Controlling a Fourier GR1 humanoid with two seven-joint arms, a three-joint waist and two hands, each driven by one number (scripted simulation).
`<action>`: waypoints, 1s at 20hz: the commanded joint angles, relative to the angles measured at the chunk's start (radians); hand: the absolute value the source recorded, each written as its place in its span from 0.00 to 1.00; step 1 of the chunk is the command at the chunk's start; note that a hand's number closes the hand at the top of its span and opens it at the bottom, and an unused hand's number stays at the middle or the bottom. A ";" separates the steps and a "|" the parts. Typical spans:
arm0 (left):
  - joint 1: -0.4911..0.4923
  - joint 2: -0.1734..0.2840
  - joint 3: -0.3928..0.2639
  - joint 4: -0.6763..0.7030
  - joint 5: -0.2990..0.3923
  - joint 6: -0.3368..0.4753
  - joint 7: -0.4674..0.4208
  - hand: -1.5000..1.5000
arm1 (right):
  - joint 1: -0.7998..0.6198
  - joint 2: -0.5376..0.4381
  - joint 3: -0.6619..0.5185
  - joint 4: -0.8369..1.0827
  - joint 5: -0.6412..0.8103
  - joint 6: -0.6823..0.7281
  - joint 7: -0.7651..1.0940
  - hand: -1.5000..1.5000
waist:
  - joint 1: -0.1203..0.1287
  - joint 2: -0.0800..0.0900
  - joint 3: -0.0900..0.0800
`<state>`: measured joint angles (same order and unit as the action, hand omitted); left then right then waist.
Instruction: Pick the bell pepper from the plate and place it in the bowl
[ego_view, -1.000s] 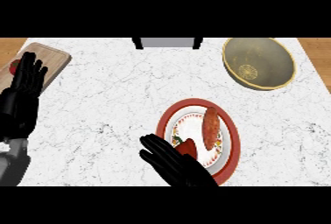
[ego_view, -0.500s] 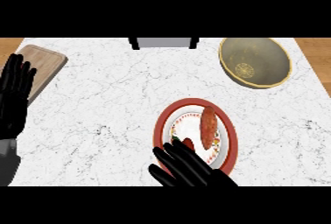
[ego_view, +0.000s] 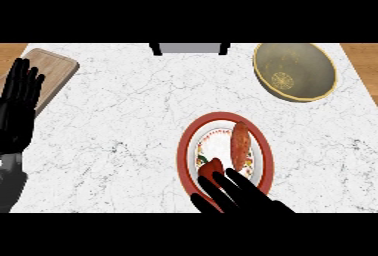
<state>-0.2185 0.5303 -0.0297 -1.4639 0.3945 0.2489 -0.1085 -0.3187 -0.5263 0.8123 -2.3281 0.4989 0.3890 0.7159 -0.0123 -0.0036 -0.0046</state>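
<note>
Sliding back toward the view's lower edge, the right hand (ego_view: 240, 197) now lays spread fingers (ego_view: 221, 180) against the bell pepper (ego_view: 210, 168) on the plate (ego_view: 189, 150), not yet grasped, far from the bowl (ego_view: 294, 71).

A brown wooden board (ego_view: 53, 75) lies at the left side of the white counter (ego_view: 133, 130). A long orange-brown food (ego_view: 241, 145) lies near the middle.
</note>
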 joint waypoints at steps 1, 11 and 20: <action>-0.039 0.028 0.041 0.006 0.024 -0.028 0.043 0.50 | -0.046 -0.026 -0.061 -0.060 -0.138 0.197 0.132 0.00 | 0.012 0.003 0.003; -0.029 -0.025 0.064 0.024 -0.029 -0.061 0.026 0.50 | -0.092 0.119 -0.119 0.161 -0.130 0.276 0.094 0.00 | 0.015 0.004 0.005; -0.017 -0.103 0.059 0.002 -0.094 -0.059 0.021 0.50 | 0.026 0.161 -0.070 0.265 0.047 0.242 -0.029 0.00 | 0.012 0.004 0.005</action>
<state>-0.2228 0.4643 0.0384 -1.4553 0.3288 0.1771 -0.0986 -0.3417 -0.3597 0.7387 -2.1327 0.4680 0.6569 0.7740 0.0009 -0.0004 0.0000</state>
